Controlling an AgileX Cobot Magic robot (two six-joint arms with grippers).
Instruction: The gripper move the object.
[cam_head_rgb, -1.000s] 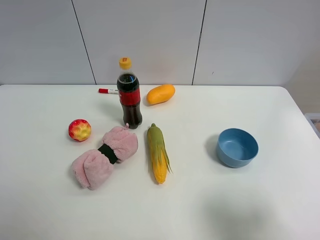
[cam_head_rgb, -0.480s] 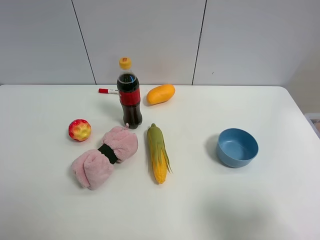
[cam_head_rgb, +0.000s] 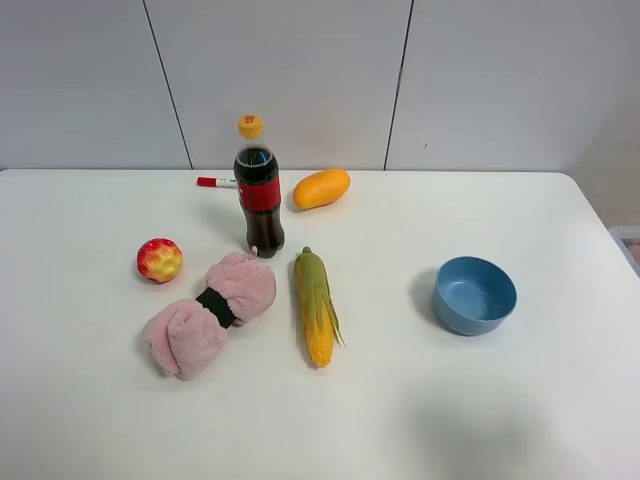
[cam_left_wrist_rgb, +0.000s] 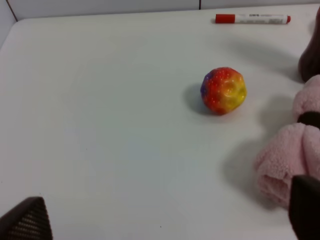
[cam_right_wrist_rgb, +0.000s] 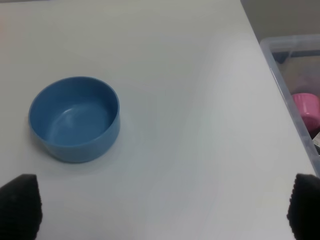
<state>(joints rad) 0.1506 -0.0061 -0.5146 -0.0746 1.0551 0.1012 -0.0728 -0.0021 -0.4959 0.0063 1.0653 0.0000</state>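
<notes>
On the white table (cam_head_rgb: 520, 400) lie a red-yellow ball (cam_head_rgb: 159, 259), a pink rolled towel with a black band (cam_head_rgb: 210, 313), a cola bottle (cam_head_rgb: 258, 190), a corn cob (cam_head_rgb: 315, 305), a mango (cam_head_rgb: 321, 188), a red-capped marker (cam_head_rgb: 217, 182) and a blue bowl (cam_head_rgb: 474, 294). Neither arm shows in the high view. My left gripper (cam_left_wrist_rgb: 165, 215) is open and empty, near the ball (cam_left_wrist_rgb: 223, 90) and towel (cam_left_wrist_rgb: 292, 160). My right gripper (cam_right_wrist_rgb: 162, 202) is open and empty, short of the empty bowl (cam_right_wrist_rgb: 75, 118).
A clear plastic bin (cam_right_wrist_rgb: 295, 90) with a pink object (cam_right_wrist_rgb: 306, 107) inside stands off the table's right edge. The marker (cam_left_wrist_rgb: 252, 19) and the bottle's base (cam_left_wrist_rgb: 311, 55) show in the left wrist view. A grey panelled wall stands behind the table.
</notes>
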